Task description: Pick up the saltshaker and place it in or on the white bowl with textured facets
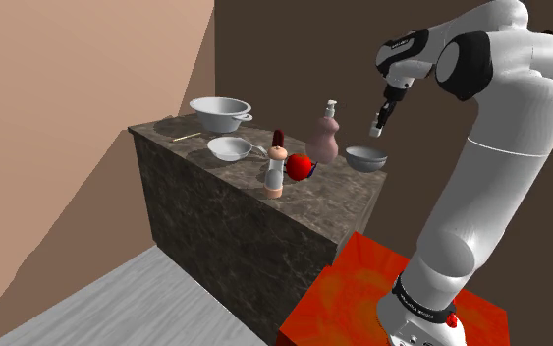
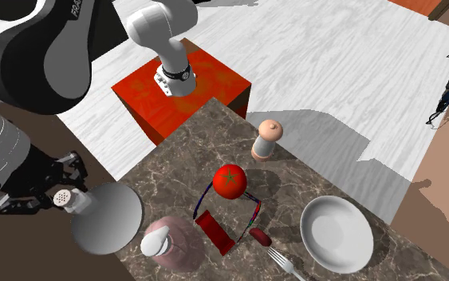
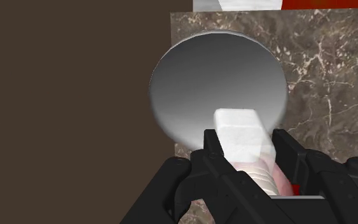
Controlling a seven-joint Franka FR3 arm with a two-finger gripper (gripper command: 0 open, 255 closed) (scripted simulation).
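Observation:
My black gripper (image 1: 381, 116) hangs above the counter's near end, shut on a small white saltshaker (image 1: 375, 128). Its perforated cap (image 2: 61, 195) faces the second exterior view. Straight beneath it stands a round grey-white bowl (image 1: 365, 157), at the counter's corner (image 2: 107, 217). In the wrist view the saltshaker (image 3: 240, 135) sits clasped between the two fingers (image 3: 213, 151), and the bowl (image 3: 215, 79) lies under it. The shaker is well above the bowl's rim, not touching it.
On the dark marble counter (image 1: 343, 201) stand a pink soap dispenser (image 1: 326, 138), a red tomato (image 1: 301, 166), a pink-topped mill (image 1: 277, 172), a shallow white bowl (image 1: 229, 148) and a handled pot (image 1: 219, 113). A brown wall is close behind the bowl.

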